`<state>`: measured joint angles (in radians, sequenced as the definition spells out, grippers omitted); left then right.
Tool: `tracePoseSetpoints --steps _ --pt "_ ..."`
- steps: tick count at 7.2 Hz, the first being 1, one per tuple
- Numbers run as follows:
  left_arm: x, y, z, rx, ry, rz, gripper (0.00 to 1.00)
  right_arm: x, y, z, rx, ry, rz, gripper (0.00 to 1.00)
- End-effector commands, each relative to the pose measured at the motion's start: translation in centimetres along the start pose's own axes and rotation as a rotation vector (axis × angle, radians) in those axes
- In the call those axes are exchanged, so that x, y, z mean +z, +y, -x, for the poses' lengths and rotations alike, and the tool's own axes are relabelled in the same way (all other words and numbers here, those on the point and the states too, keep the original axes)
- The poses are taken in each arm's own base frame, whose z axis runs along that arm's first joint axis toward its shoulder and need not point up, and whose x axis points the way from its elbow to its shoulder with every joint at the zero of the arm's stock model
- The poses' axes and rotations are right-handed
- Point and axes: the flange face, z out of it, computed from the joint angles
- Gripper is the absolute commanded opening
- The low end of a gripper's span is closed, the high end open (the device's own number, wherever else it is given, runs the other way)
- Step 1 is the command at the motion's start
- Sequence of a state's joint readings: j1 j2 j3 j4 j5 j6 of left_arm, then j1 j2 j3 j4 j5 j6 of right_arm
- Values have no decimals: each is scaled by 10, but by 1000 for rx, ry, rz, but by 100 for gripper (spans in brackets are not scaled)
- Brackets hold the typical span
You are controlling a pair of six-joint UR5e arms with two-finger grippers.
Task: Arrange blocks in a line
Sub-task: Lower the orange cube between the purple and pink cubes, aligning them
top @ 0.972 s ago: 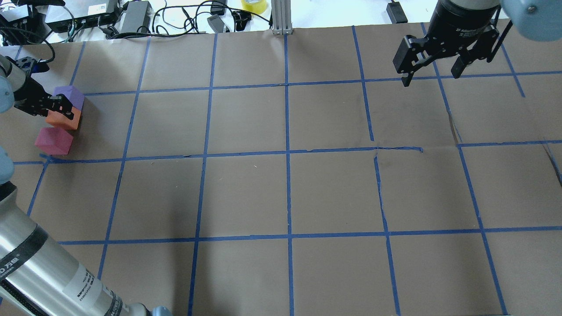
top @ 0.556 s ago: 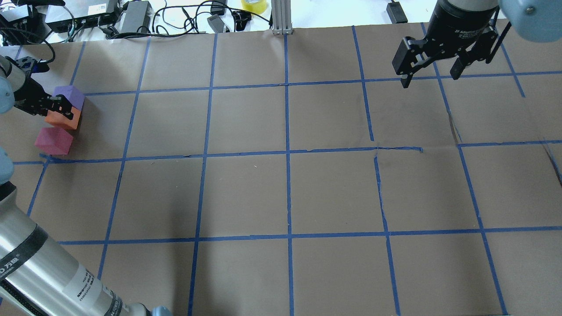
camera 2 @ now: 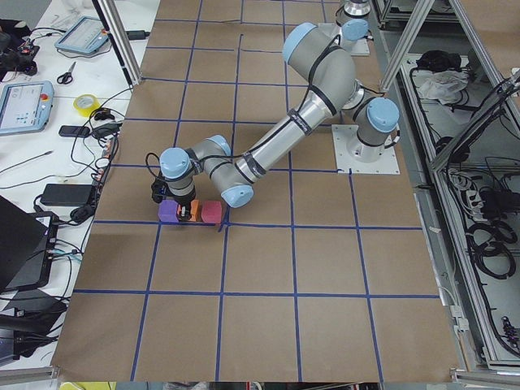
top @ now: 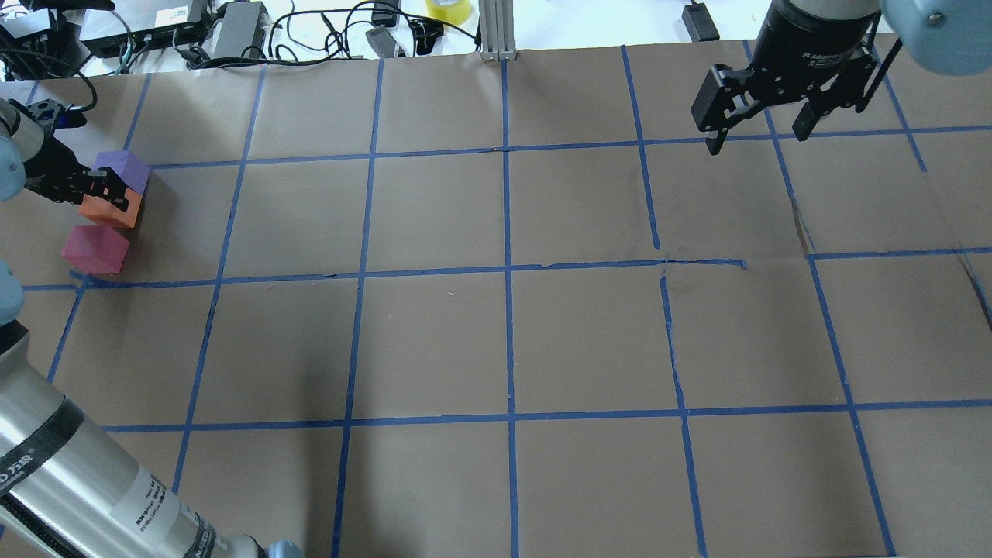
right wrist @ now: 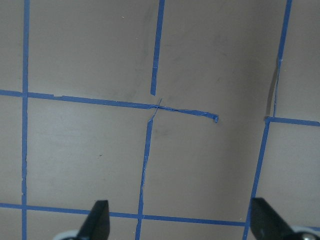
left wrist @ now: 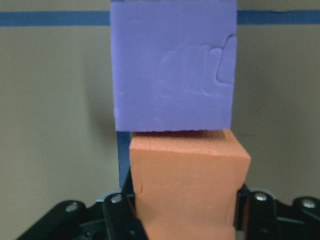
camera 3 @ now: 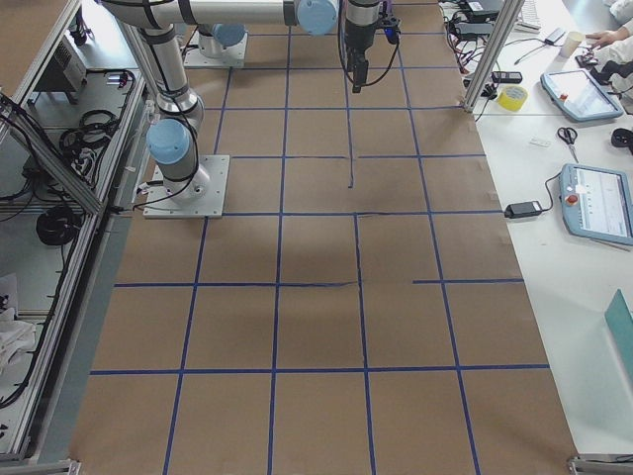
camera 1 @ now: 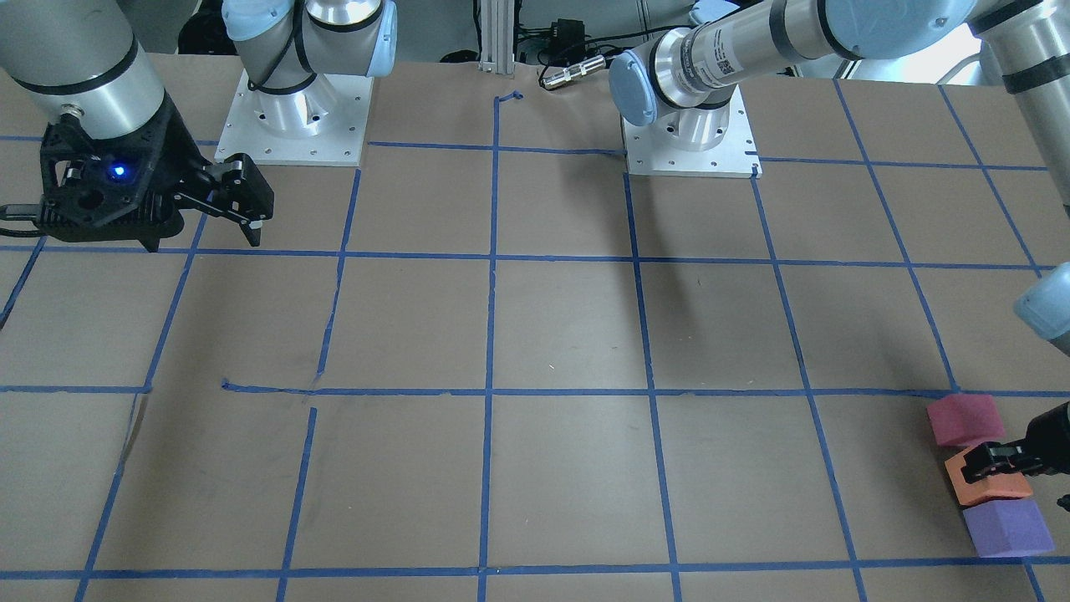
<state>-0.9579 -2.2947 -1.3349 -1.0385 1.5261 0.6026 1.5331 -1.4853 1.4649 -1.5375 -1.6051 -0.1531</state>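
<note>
Fingers (left wrist: 119, 216) on my left gripper (top: 108, 191) pinch the orange block (left wrist: 187, 185), next to the purple block (left wrist: 172, 65).
Pinkish-red block (top: 94, 248) just beside it; right gripper (top: 759, 136) is spread wide, well apart.

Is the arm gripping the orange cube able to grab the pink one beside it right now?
Probably not yet: the left gripper is shut on the orange block. The pinkish-red block lies close by, uncovered, once it lets go.

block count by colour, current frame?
orange block: 1
pinkish-red block: 1
purple block: 1
Total: 3
</note>
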Motion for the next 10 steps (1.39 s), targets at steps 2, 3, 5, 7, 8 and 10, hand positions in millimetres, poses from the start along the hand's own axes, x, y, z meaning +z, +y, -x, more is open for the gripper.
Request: tracePoseSetpoints --steps 2,3,5,7,8,10 --pt "1 -1 5 2 -7 -23 65 0 0 0 -1 0 -1 100" --pt "2 -5 8 5 -35 -63 100 0 0 0 -3 0 -1 100" --pt "3 -3 5 -7 -31 -55 100 0 0 0 -1 -2 -2 100" --pt "-32 -9 -16 12 -50 -91 100 0 0 0 -1 0 -1 100" --pt "-67 -18 -52 67 -74 -112 100 0 0 0 -1 0 -1 100" --pt "-193 11 -89 84 -66 -81 100 0 0 0 2 -3 -3 100"
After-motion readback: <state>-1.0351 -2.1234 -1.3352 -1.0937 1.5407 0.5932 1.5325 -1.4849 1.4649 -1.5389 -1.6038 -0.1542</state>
